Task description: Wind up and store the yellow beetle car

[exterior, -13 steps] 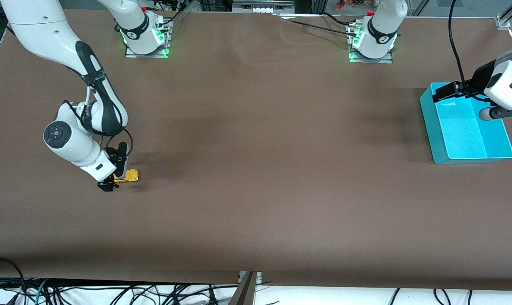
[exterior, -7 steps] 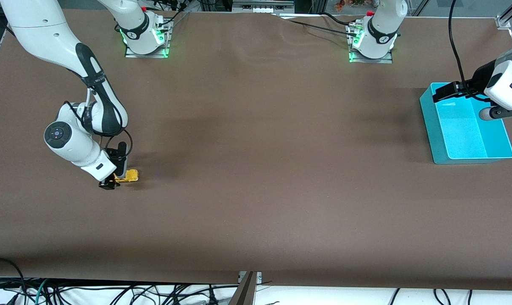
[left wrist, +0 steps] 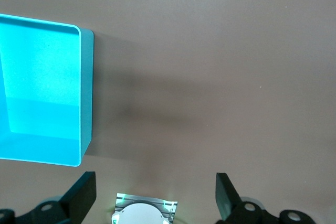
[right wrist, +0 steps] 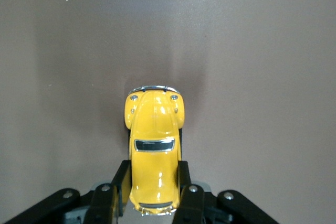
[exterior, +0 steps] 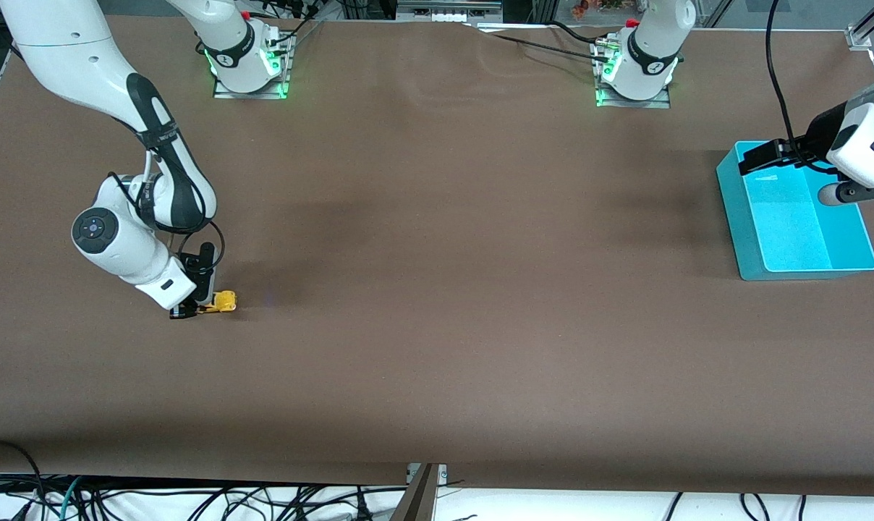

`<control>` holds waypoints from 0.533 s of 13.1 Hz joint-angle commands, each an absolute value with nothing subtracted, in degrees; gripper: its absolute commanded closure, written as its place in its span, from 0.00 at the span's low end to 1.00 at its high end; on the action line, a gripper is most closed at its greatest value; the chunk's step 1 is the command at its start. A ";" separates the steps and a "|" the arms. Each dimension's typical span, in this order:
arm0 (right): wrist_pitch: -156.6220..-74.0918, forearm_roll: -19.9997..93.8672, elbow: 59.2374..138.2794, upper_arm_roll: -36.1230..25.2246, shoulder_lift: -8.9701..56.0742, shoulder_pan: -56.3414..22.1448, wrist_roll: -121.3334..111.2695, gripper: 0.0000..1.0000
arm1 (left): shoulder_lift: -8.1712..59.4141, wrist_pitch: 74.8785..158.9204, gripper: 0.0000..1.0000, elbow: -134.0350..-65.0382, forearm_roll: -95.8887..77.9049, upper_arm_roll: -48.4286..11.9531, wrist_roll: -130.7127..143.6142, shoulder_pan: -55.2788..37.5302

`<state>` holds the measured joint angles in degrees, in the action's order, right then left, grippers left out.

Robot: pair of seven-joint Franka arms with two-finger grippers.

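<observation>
While the yellow beetle car sits on the brown table at the right arm's end, the right gripper has its 2 fingers clamped on the car's flanks toward one end. Winding probably calls for dragging it backward with all wheels pressed flat and the grip square. The car is glossy yellow, rounded, with dark windows and a chrome bumper. The left gripper waits spread wide and empty above the teal bin.
</observation>
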<state>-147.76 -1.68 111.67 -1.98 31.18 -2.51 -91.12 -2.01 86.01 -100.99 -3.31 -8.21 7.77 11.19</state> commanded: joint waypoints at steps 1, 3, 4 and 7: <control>-146.34 -0.53 112.85 -1.58 31.90 -0.45 -92.11 1.00 | -2.29 85.43 0.00 -100.11 -5.36 -8.09 6.50 11.95; -146.51 -0.61 112.85 -1.58 32.95 2.18 -93.16 1.00 | -2.29 84.82 0.00 -98.97 -5.45 -8.17 6.50 11.95; -146.51 -0.62 112.85 -1.58 33.05 3.15 -95.17 1.00 | -2.20 84.73 0.00 -99.05 -5.54 -8.09 6.50 11.95; -147.04 -0.70 112.50 -1.58 33.75 8.42 -100.88 1.00 | -2.20 84.64 0.00 -98.61 -5.54 -8.17 6.50 12.48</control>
